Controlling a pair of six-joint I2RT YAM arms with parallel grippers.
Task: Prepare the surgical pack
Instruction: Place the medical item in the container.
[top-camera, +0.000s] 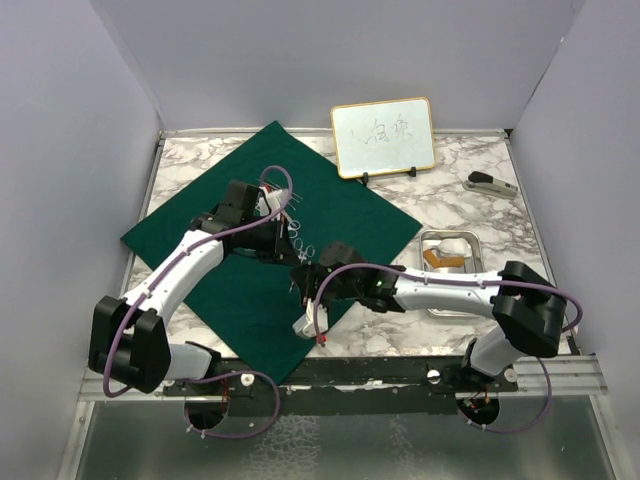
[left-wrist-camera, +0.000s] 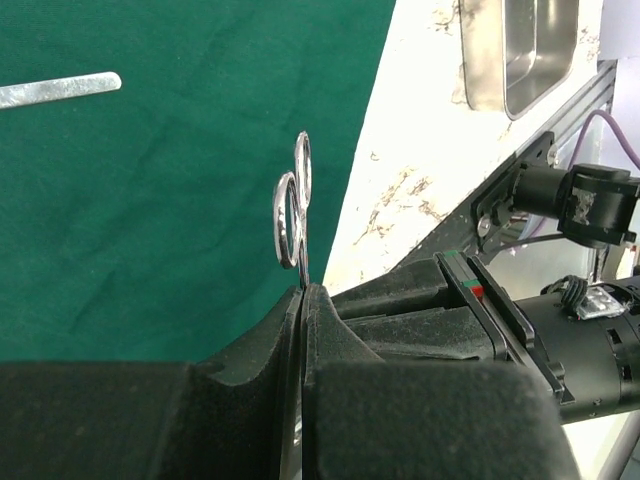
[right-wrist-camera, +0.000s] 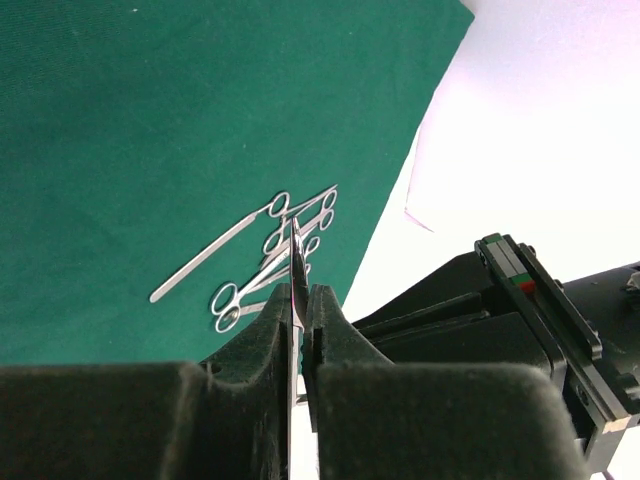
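Observation:
The dark green cloth (top-camera: 270, 200) lies spread on the marble table. My left gripper (left-wrist-camera: 303, 290) is shut on a silver scissor-like instrument (left-wrist-camera: 292, 215), whose ring handles stick up above the cloth (left-wrist-camera: 150, 220). My right gripper (right-wrist-camera: 305, 292) is shut on a thin silver instrument (right-wrist-camera: 298, 262), above several more instruments (right-wrist-camera: 255, 262) lying on the cloth (right-wrist-camera: 150, 120). In the top view both grippers (top-camera: 285, 238) (top-camera: 308, 280) meet near the cloth's right part. The steel tray (top-camera: 470, 240) stands to the right, off the cloth. No gauze squares show.
A gold-framed whiteboard (top-camera: 383, 137) stands at the back. A grey stapler-like object (top-camera: 490, 183) lies at the back right. An orange item (top-camera: 443, 258) lies in the tray. A flat silver tool (left-wrist-camera: 60, 90) lies on the cloth. Grey walls enclose the table.

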